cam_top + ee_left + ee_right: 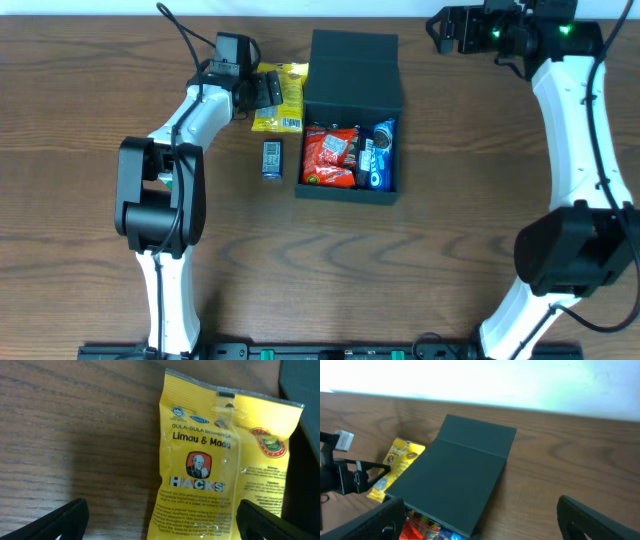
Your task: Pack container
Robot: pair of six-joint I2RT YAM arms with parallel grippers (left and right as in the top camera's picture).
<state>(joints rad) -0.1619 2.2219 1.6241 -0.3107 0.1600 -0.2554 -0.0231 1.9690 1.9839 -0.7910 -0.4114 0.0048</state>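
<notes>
The box (355,70) sits open mid-table with red and blue packets inside. The yellow sweet packet (220,460) lies flat just beside its left wall. The left gripper (161,510) hovers over the packet, spread wide and empty, and should straddle its width squarely before closing; the right gripper (480,515), equally wide and empty, waits beyond the box.

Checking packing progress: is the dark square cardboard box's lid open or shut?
Open. The dark square cardboard box has its flap lid folded back behind it, exposing the red snack packets and blue packet inside.
</notes>
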